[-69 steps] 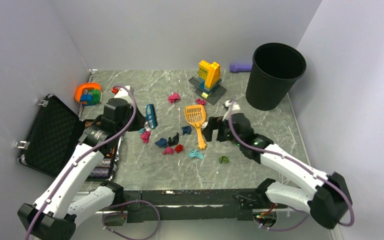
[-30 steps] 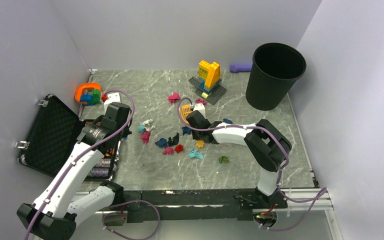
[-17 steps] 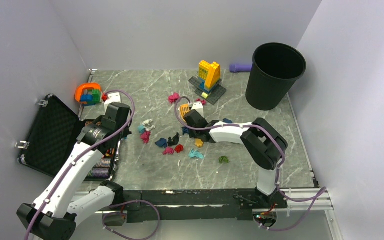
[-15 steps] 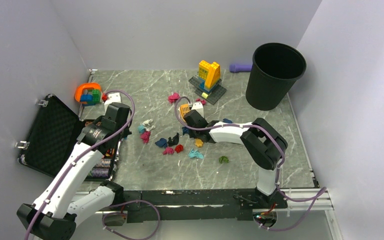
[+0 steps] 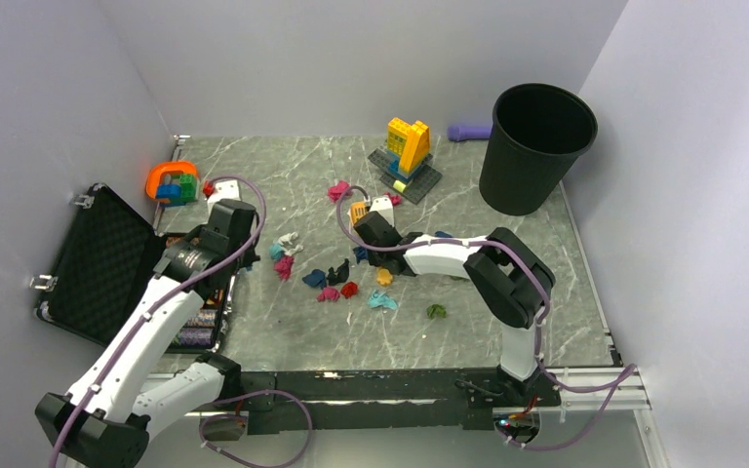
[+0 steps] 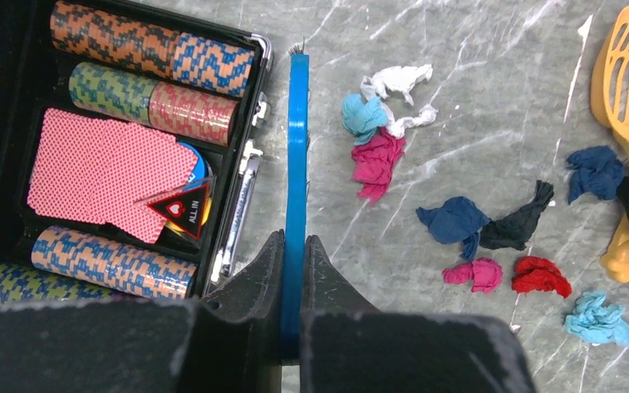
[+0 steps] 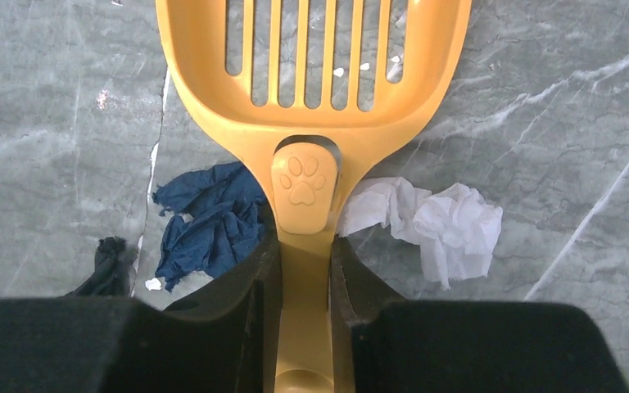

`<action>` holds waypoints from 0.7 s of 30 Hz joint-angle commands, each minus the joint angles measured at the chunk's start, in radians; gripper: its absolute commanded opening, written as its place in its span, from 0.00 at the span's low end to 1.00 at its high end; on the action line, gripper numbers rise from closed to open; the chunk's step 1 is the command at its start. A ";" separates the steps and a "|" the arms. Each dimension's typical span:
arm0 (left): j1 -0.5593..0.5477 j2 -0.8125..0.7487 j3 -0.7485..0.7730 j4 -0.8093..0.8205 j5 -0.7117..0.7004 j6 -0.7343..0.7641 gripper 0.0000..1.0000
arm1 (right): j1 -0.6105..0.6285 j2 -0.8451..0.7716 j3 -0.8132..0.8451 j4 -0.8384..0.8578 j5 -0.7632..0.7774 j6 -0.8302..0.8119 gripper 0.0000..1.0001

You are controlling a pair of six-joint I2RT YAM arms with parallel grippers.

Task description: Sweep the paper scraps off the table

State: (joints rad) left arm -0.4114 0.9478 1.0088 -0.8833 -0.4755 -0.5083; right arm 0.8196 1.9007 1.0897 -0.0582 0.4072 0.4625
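Reaching across since the earlier view, the right gripper (image 7: 303, 233) clamps the orange scoop (image 7: 303, 184) by its handle, the left gripper (image 6: 295, 241) clamps the blue brush (image 6: 297, 147), its length pointing away, and the paper scraps (image 6: 475, 225) lie on the table (image 5: 283, 166) between them.

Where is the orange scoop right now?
Right wrist view: the orange scoop is near the table's middle, handle in the right gripper, between a dark blue scrap (left) and a white scrap (right).

Plain pale grey walls (image 5: 351, 58)
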 commanded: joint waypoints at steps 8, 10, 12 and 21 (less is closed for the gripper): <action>0.003 0.203 0.049 -0.020 0.015 0.005 0.00 | 0.000 -0.116 0.105 -0.181 0.076 -0.125 0.00; 0.003 0.227 0.057 -0.011 0.023 0.007 0.00 | 0.000 -0.148 0.105 -0.182 0.074 -0.152 0.00; 0.003 0.249 0.059 0.009 0.034 0.018 0.00 | -0.001 -0.187 0.087 -0.160 0.056 -0.159 0.00; -0.010 0.380 0.062 0.078 0.024 0.009 0.00 | -0.002 -0.374 -0.099 0.017 0.006 -0.182 0.00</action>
State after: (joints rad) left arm -0.4118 1.2800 1.0325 -0.8612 -0.4500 -0.5087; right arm 0.8196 1.5879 1.0504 -0.1375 0.4061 0.3046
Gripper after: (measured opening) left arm 0.089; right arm 0.257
